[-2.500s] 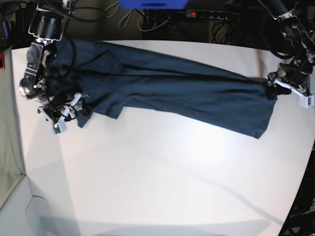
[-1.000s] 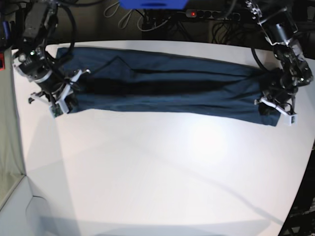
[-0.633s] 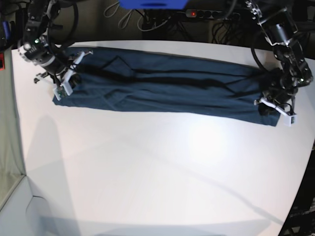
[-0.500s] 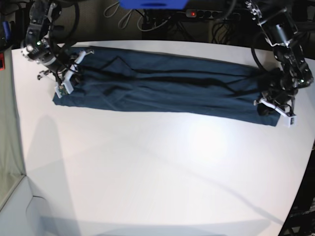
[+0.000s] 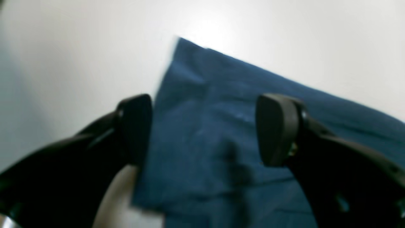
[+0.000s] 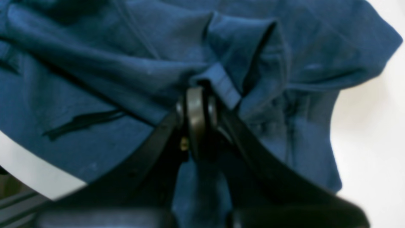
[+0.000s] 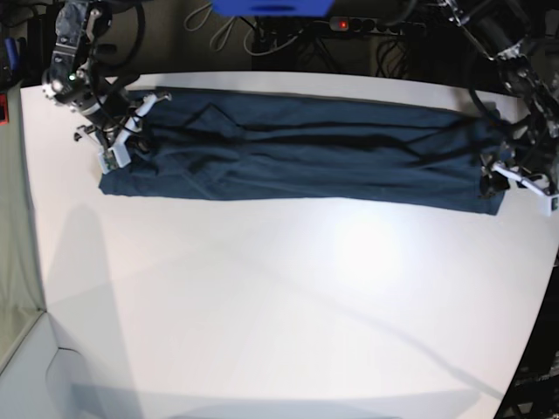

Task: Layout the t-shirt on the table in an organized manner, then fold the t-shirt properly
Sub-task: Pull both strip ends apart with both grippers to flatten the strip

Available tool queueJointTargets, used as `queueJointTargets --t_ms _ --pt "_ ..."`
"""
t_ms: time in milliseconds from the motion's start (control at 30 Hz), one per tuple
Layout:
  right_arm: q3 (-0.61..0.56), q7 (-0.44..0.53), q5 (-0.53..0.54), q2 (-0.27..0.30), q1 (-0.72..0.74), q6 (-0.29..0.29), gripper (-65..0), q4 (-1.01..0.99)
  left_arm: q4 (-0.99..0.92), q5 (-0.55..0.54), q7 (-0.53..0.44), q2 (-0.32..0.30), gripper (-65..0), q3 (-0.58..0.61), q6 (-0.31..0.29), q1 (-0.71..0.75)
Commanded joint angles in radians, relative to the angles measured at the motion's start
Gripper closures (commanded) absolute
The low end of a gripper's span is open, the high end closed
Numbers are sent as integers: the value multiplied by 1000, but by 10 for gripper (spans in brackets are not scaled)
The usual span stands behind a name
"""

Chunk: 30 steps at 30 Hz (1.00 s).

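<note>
The dark navy t-shirt [image 7: 306,153] lies pulled out into a long, creased band across the far half of the white table [image 7: 288,305]. At its left end in the base view, my right gripper [image 7: 118,150] is shut on a raised fold of cloth [image 6: 221,82]; the wrist view shows its fingers [image 6: 196,104] pinched together on that fold. My left gripper [image 7: 522,182] sits at the shirt's other end. Its black fingers [image 5: 136,126] stand wide apart just above the flat shirt corner [image 5: 221,120], holding nothing.
A grey-green panel [image 7: 13,218] borders the table on the left. Behind the far edge are cables, a power strip [image 7: 376,26] with a red light and a blue object [image 7: 271,7]. The table's curved edge [image 7: 541,288] runs close to my left gripper.
My left gripper has opened and let go of the shirt's corner, then shifted outward to the right. The right gripper has closed on the cloth, drawing its end slightly farther back. The shirt now lies straighter.
</note>
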Motion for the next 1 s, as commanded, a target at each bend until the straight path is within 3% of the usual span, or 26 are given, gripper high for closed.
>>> queueJointTargets --t_ms 0,333,467,667,967 --pt "0 -5 -10 4 0 -4 0 8 33 -14 -14 -15 -498 -9 -5 12" --pt "-1 -5 -10 4 -4 -4 0 6 -38 -6 -34 -65 -499 -15 -5 66" --pt "-1 -5 -10 4 -4 -4 0 6 -75 6 -126 -75 -499 -6 -2 64" --pt "-1 -5 -10 4 -1 -4 0 6 -155 107 -186 -67 -499 34 -2 30" --pt "-1 -7 -10 4 2 -4 0 6 -297 115 -292 -75 -498 103 -2 27"
